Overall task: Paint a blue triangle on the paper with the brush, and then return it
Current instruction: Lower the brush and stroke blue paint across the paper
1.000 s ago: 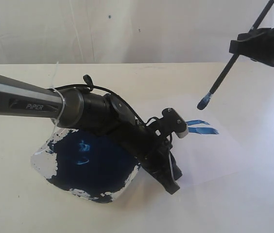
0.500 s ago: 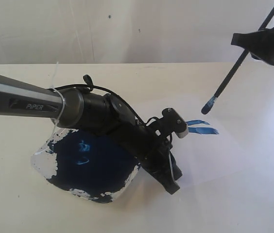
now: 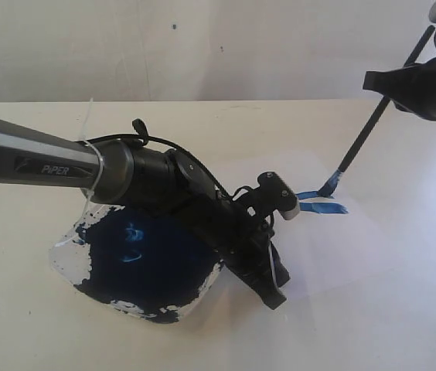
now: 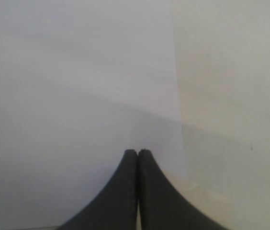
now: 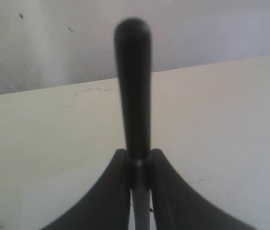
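Note:
The white paper [image 3: 342, 247] lies on the cream table right of the paint dish. Blue strokes of the triangle [image 3: 322, 202] show at its far part, partly hidden behind the left arm. My right gripper [image 3: 392, 83] is shut on the brush [image 3: 361, 139] at upper right, and the brush slants down with its blue tip touching the paper at the strokes' right end. The black handle [image 5: 133, 86] stands up between the shut fingers. My left gripper [image 4: 137, 152] is shut with nothing in it and presses down on the paper [image 4: 77, 86] near its edge.
A clear dish with a large dark-blue paint pool [image 3: 141, 259] sits left of the paper, under the left arm [image 3: 164, 182]. Bare cream table [image 3: 403, 325] lies to the right and front. A white wall [image 3: 202, 46] stands behind.
The right gripper has lowered the brush, moving its tip from above the paper down onto the strokes' right end. The left arm has not moved.

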Robot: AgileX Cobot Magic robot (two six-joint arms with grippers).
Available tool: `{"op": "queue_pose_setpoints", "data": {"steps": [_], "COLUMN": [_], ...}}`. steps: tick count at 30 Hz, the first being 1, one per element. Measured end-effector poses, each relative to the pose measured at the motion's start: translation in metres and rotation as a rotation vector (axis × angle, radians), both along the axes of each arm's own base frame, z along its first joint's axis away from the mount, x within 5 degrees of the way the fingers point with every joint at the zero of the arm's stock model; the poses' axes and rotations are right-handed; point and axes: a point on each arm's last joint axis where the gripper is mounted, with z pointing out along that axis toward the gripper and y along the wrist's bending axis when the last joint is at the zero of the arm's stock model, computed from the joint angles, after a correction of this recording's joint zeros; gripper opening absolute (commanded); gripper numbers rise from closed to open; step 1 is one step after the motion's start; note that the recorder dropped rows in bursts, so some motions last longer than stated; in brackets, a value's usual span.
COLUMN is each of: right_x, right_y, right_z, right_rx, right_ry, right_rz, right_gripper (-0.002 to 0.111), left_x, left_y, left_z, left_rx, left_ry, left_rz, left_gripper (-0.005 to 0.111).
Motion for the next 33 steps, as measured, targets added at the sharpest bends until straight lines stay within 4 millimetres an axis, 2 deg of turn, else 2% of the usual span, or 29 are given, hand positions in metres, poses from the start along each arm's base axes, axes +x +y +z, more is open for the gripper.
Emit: {"op": "queue_pose_setpoints", "data": {"steps": [7,15,33], "right_x": [-0.001,-0.007,-0.015], "right_y": [-0.001,-0.001,-0.003], "right_z": [-0.002,0.006,0.011], "right_rx": [-0.007,-0.023,-0.03], "right_ry": [0.022,0.019,0.062], "right_rz": [-0.009,0.005,-0.002], "right_gripper": [0.0,0.0,0.0], "left_x": [0.0,0.0,0.0], "left_y": [0.0,0.0,0.0], "left_z": [0.0,0.0,0.0], "left_rx": [0.0,0.0,0.0], "left_ry": [0.0,0.0,0.0], "left_rz": [0.0,0.0,0.0], "left_gripper": [0.0,0.0,0.0]}}
